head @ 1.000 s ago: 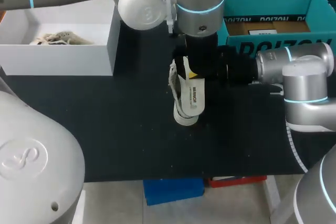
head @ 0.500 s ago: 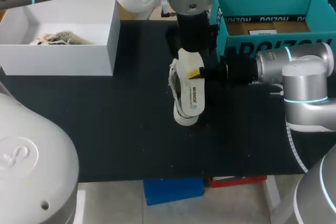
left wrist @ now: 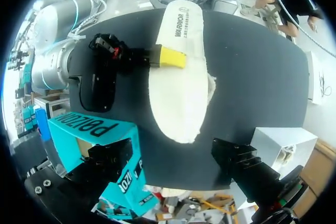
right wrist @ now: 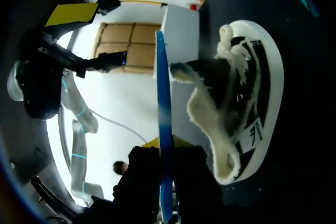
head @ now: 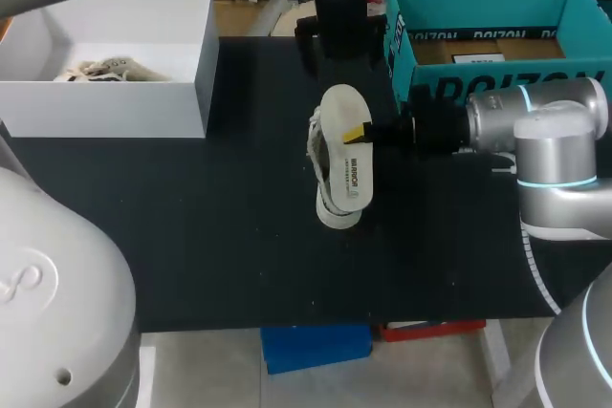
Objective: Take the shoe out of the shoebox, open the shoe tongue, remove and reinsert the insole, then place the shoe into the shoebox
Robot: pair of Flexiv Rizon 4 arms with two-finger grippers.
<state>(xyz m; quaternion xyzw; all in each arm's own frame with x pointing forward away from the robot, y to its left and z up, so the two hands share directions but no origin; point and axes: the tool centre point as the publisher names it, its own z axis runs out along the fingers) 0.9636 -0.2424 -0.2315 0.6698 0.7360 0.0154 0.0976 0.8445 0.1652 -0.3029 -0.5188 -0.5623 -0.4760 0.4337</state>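
Right claw (head: 363, 133) pinches insole (head: 342, 112) edge, held over shoe (right wrist: 244, 103). Shoe upright mid-counter, long axis front-back. Left claw (head: 337, 40) open, empty, beyond far end. Right arm nearer.

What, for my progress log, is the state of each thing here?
shoe: on the table, outside both boxes.
insole: out of the shoe, held over it.
right gripper: shut on the insole's edge.
left gripper: open, empty, beyond the shoe's far end.
teal shoebox: open, no shoe inside.
white box: open.
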